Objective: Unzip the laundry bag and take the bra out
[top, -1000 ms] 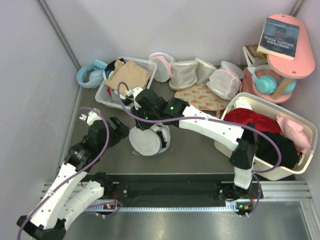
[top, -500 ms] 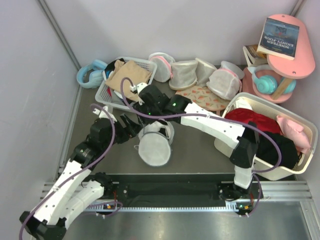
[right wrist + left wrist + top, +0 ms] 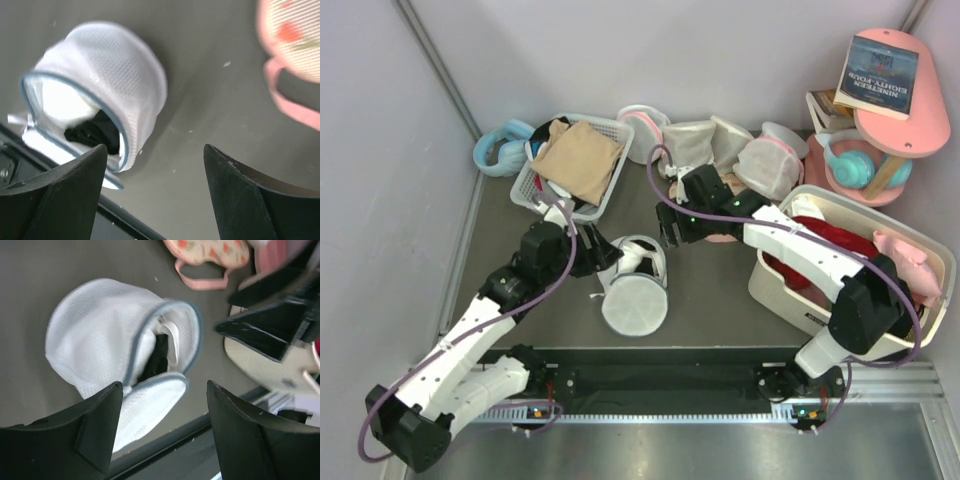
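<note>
Laundry bag [image 3: 635, 290]: lies on its side on the table [image 3: 720, 300] near the front edge, between the two grippers; its zipper rim gapes and the round lid flap has dropped flat toward the near edge
Bra [image 3: 159, 355]: inside the bag, seen only as black fabric in the mouth; none of it is out yet
What changed: a second ago the right gripper was down on the bag's rim with its jaws nearly together and the dome looked closed; since then the flap has swung open and that gripper has let go
Right gripper [image 3: 672, 230]: fingers wide apart and holding nothing; it has pulled back toward the far right, clear of the bag and near the floral cloth [image 3: 210, 252]
Left gripper [image 3: 598, 258]: has come in from the left and now sits just beside the bag's mouth; fingers apart with nothing between them, though closing in a little
Meaning for the task: the unzipping looks done, so only the removal is left
Next move, as a judgement: one gripper has to reach into the mouth and pinch the black fabric, not the mesh or the white inner lining
Risk: the bag is loose on the table, so it may be dragged along unless the other gripper pins it
</note>
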Action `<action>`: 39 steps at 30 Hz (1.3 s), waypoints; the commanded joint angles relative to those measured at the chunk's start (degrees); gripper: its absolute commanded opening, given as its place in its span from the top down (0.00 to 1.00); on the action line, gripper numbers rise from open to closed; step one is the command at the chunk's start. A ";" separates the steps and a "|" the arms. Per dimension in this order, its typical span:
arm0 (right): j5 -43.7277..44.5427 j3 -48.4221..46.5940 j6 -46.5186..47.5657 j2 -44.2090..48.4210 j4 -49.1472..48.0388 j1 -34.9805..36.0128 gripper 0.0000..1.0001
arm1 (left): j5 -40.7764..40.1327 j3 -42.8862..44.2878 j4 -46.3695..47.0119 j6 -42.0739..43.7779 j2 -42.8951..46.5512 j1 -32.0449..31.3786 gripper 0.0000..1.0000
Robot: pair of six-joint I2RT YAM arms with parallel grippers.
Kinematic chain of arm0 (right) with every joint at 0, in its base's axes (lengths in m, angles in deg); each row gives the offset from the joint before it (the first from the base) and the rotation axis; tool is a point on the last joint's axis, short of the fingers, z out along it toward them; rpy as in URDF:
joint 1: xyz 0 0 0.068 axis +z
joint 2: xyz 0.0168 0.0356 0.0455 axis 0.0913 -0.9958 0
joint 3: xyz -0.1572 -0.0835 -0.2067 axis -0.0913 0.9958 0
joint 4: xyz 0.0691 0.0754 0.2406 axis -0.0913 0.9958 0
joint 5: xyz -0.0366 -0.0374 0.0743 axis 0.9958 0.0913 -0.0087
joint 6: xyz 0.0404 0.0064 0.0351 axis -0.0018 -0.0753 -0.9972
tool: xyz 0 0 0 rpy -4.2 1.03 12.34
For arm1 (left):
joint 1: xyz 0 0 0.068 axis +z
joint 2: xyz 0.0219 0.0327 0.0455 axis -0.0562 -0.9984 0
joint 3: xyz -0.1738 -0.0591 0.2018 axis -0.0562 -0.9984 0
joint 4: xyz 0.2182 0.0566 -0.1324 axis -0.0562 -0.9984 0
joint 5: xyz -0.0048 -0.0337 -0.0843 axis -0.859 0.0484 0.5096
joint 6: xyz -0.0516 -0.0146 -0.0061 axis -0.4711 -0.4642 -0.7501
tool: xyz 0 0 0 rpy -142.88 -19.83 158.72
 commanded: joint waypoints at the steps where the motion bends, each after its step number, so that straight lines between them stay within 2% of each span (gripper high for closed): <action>1: -11.84 3.76 1.53 -0.11 -7.67 0.55 0.24 | -12.43 4.19 -3.00 7.34 -1.14 -9.36 0.28; 2: -13.00 4.29 1.36 -0.28 -8.55 0.56 0.24 | -16.15 4.98 -4.05 7.69 -1.84 -15.48 0.28; 4: -13.62 5.26 -0.22 -1.07 -10.31 0.47 0.25 | -25.09 5.77 -5.03 7.17 -3.42 -21.40 0.30; 5: -13.45 5.35 -0.49 -1.51 -10.57 0.47 0.24 | -27.94 6.64 -5.38 6.73 -5.87 -27.35 0.30; 7: -12.66 5.09 -1.63 -2.83 -10.58 0.38 0.25 | -32.86 7.70 -6.35 5.32 -9.48 -33.01 0.30; 8: -12.66 5.00 -2.07 -3.36 -10.58 0.21 0.26 | -36.46 9.10 -6.70 4.71 -14.02 -37.82 0.31; 11: -12.31 4.65 -3.83 -4.59 -10.75 -0.15 0.29 | -41.40 11.65 -8.72 1.19 -22.46 -43.74 0.32; 17: -12.13 5.44 -6.38 -5.38 -11.89 -0.76 0.29 | -41.15 11.84 -4.95 -2.05 -33.48 -46.83 0.33; 22: -13.10 6.49 -6.91 -5.47 -12.51 -1.90 0.29 | -45.45 12.28 -6.69 -5.75 -40.06 -47.10 0.33; 25: -13.80 7.37 -7.43 -5.03 -13.30 -1.99 0.29 | -46.69 11.49 -6.01 -5.76 -41.13 -47.18 0.34; 29: -14.24 7.28 -7.52 -4.95 -13.21 -2.52 0.29 | -43.18 8.68 1.71 -2.60 -40.78 -47.19 0.36; 33: -14.68 6.85 -7.61 -5.21 -13.30 -2.96 0.29 | -39.40 6.92 5.07 -1.46 -41.48 -47.27 0.40; 36: -15.03 6.67 -7.87 -5.56 -13.39 -3.05 0.29 | -38.78 6.83 4.29 -1.54 -43.15 -47.19 0.41; 39: -15.12 6.93 -8.05 -5.30 -13.56 -3.05 0.29 | -39.04 6.83 4.19 -2.07 -44.64 -47.19 0.52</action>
